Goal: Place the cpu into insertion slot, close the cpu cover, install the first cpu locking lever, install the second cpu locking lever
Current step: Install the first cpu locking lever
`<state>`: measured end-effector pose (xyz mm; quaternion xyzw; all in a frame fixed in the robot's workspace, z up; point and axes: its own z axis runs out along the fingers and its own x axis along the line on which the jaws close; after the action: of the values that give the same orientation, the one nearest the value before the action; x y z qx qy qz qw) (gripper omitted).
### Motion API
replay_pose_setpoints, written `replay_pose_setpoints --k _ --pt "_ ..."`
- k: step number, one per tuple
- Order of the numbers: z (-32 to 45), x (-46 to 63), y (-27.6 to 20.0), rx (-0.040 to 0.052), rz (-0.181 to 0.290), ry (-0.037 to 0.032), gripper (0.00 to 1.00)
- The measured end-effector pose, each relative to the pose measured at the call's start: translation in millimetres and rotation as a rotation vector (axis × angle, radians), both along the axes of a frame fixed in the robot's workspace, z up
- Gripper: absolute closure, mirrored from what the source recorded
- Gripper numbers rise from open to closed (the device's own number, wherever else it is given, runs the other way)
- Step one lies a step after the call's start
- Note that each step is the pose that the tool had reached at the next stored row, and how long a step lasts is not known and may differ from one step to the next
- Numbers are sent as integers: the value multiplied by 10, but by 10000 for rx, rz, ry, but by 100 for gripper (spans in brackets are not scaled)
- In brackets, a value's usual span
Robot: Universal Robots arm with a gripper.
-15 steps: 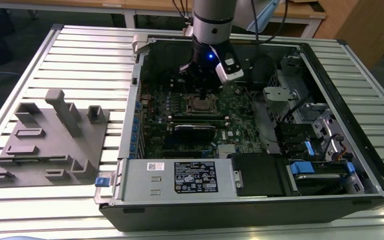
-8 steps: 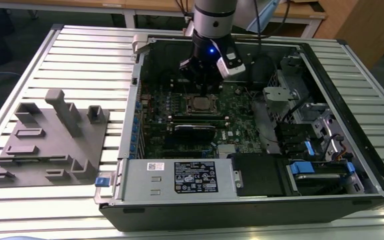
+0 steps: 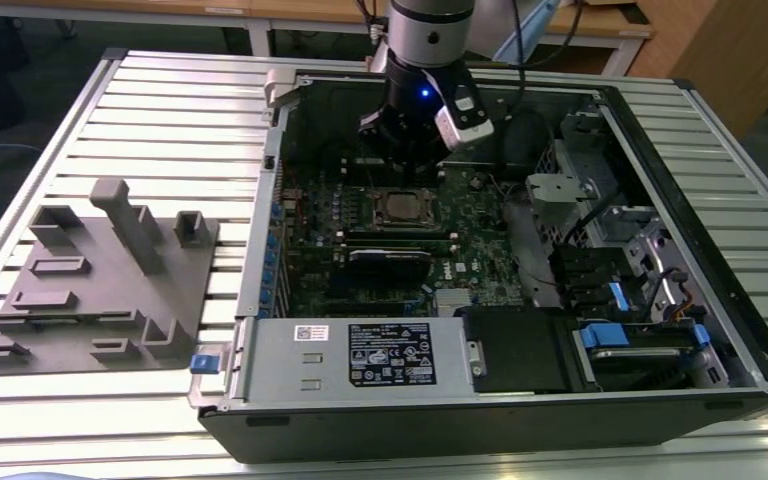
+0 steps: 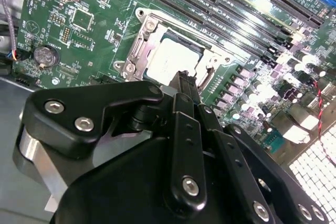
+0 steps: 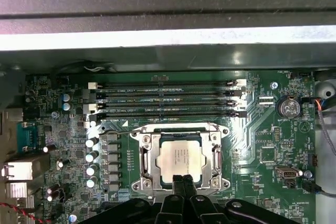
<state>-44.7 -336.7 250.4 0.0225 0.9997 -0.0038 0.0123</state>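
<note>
- Nearest the exterior camera runs the slatted table, which carries the whole set-up.
- On it the computer case lies on its side with the open face up, seemingly so the board can be reached from straight above.
- From the upper middle of the exterior view the robot arm drops into the far half of the case.
- At the exterior view's left a grey fixture tray sits beside the case, well apart from the arm. Its holders suggest a parking place for parts.
- Flat on the case floor lies the green circuit board.
- Over the board hangs the gripper, its fingers pressed together with nothing seen between them. A narrow tip like that looks suited to pushing rather than carrying.
- Lying flat, the cpu cover frames the chip in its window. Whether it is latched cannot be told.
- Near the centre of the exterior view, the insertion slot lies beside the long memory slots.
- Face up in that slot sits the cpu, just beside the fingertips, though contact cannot be judged.
</note>
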Motion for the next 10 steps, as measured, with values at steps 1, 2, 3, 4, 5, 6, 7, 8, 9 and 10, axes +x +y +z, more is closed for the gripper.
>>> replay_pose_setpoints --k 1,2,3,4,5,6,7,8,9,10 --pt "0 0 0 0 0 0 90" --pt "0 0 0 0 0 0 90" --pt "1 0 0 -1 -1 0 90" --pt "1 -4 0 -2 0 1 90" --pt "1 -16 0 -2 0 1 90" --pt "1 -41 -1 -3 -1 1 90" --pt "0 -70 0 -3 -1 -6 90" --pt "-1 -106 0 -2 1 -17 90" --pt "-1 -145 0 -2 0 -32 90" --pt "-1 -183 0 -2 -1 -47 90"
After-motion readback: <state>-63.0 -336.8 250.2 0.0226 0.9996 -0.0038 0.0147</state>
